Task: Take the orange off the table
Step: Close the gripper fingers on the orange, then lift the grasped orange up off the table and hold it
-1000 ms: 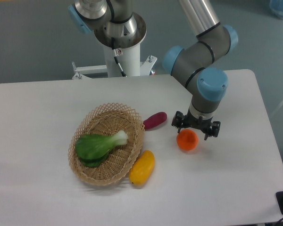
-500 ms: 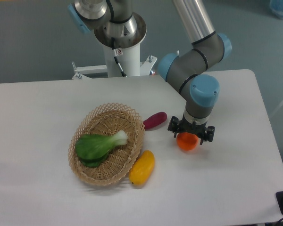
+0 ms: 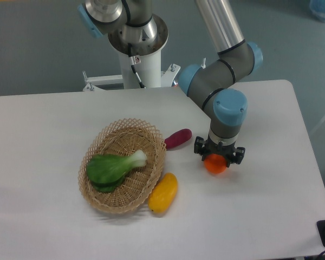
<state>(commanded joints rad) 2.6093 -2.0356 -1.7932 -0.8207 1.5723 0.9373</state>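
Camera view: hand (image 3: pixel 219 157) low over the orange (image 3: pixel 216 164) on desk (image 3: pixel 260 216), fingers spread at 3 and 9 o'clock. Grasp step; next, close, then lift.

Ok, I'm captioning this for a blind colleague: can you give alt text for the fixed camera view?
A robot arm's gripper sits directly over an orange on a white table. To the left, a wicker basket holds a leafy green vegetable, with a purple vegetable and a yellow fruit beside it.
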